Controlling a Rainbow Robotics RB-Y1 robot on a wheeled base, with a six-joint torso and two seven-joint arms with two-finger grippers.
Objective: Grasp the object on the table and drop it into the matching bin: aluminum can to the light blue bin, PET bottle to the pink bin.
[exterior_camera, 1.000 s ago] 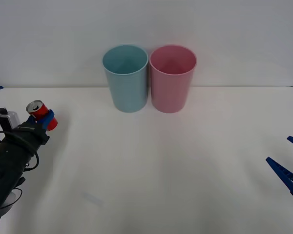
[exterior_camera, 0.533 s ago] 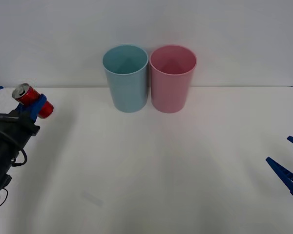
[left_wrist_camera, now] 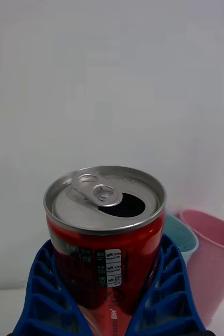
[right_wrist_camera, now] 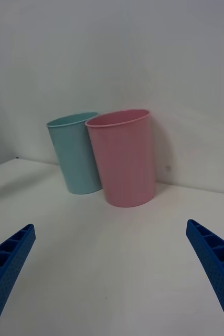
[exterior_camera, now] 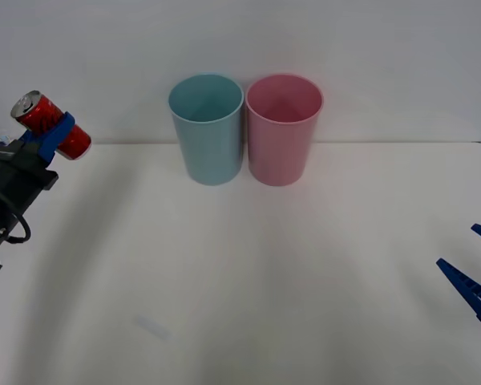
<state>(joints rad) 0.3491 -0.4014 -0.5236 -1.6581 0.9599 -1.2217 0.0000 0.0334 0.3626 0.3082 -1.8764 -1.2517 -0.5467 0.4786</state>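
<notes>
Lifted higher, the left hand [exterior_camera: 54, 132] clenches one can [exterior_camera: 51, 125] (tilted); two bins, right hand [exterior_camera: 474, 265] spread.

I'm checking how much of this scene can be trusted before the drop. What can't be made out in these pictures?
- Aluminum can: its lower body is covered by the left gripper fingers in the left wrist view; the label print is too small to read.
- Light blue bin: mostly behind the can there; its inside bottom is not visible from the front.
- Right gripper: cut off by the front view's edge.
</notes>
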